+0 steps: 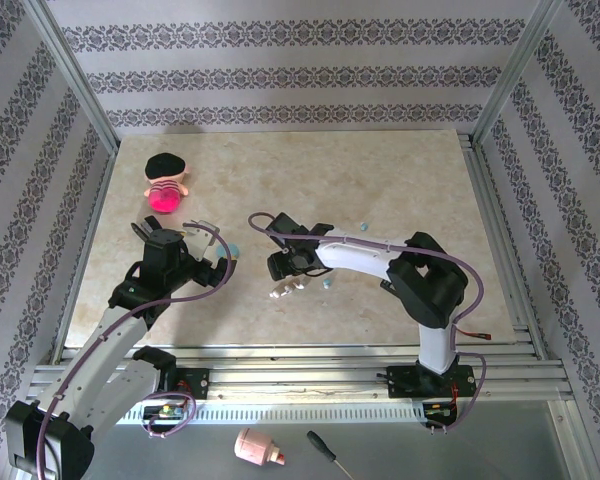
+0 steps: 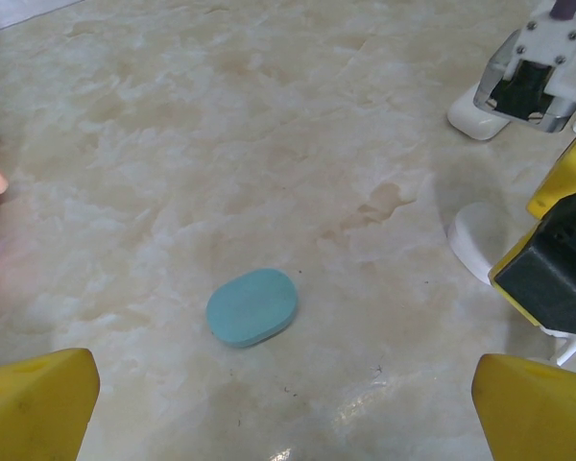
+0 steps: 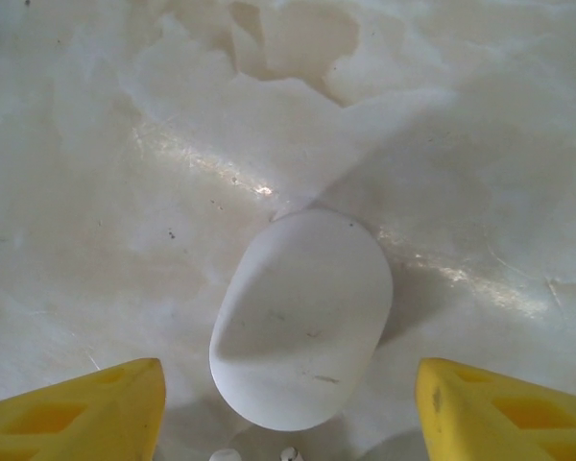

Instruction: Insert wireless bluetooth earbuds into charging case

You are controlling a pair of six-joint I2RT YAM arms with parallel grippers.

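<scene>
Left gripper [image 2: 286, 408] jaws wide apart, right gripper [image 3: 288, 408] jaws apart, 2 arms reaching inward

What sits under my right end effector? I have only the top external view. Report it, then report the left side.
Observer: A white case lies flat between the fingers of the right end effector, which stand apart and clear of it on both sides.
Operator: Give me its state.
Observer: Its smooth oval face is up. No seam or opening can be seen from the right wrist.
Operator: Now the left.
Observer: The left end effector is wide open, and a teal case lies flat on the table ahead of it, untouched.
</scene>
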